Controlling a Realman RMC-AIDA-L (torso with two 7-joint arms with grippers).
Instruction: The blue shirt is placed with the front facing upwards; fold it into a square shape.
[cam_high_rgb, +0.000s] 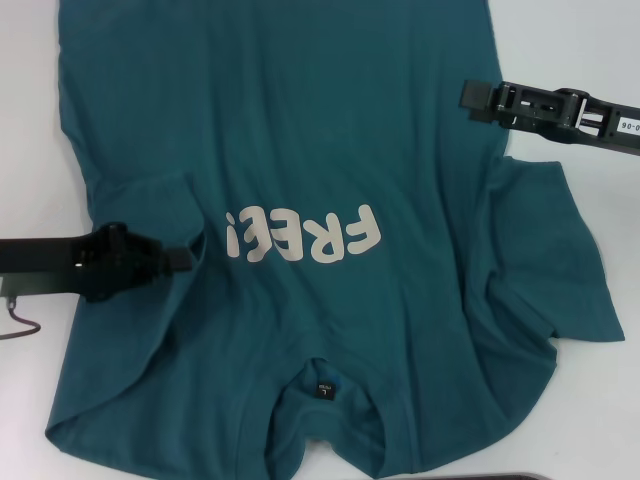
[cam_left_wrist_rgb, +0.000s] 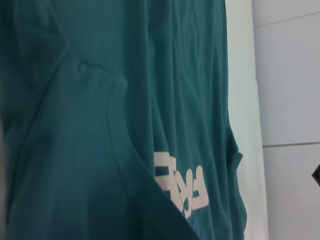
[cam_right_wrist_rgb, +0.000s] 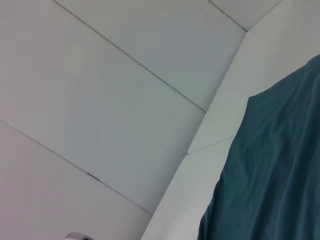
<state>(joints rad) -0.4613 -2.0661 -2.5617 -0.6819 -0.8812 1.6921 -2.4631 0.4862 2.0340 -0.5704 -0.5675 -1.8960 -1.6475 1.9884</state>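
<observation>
The blue shirt (cam_high_rgb: 330, 130) lies front up on the white table (cam_high_rgb: 590, 40), with its collar and small black neck label (cam_high_rgb: 322, 389) toward me. Cream letters (cam_high_rgb: 305, 235) run across the chest. The left sleeve (cam_high_rgb: 140, 205) is turned in over the body, and my left gripper (cam_high_rgb: 186, 259) sits at that sleeve's inner edge, beside the letters. My right gripper (cam_high_rgb: 466, 97) hovers at the shirt's right side edge, above the spread, wrinkled right sleeve (cam_high_rgb: 560, 270). The left wrist view shows the shirt (cam_left_wrist_rgb: 100, 125) and its letters (cam_left_wrist_rgb: 182, 187) close up. The right wrist view catches the shirt's edge (cam_right_wrist_rgb: 270, 175).
A thin dark cable hangs from the left arm at the far left. A dark strip (cam_high_rgb: 500, 477) shows at the near edge. White wall panels (cam_right_wrist_rgb: 100, 100) fill most of the right wrist view.
</observation>
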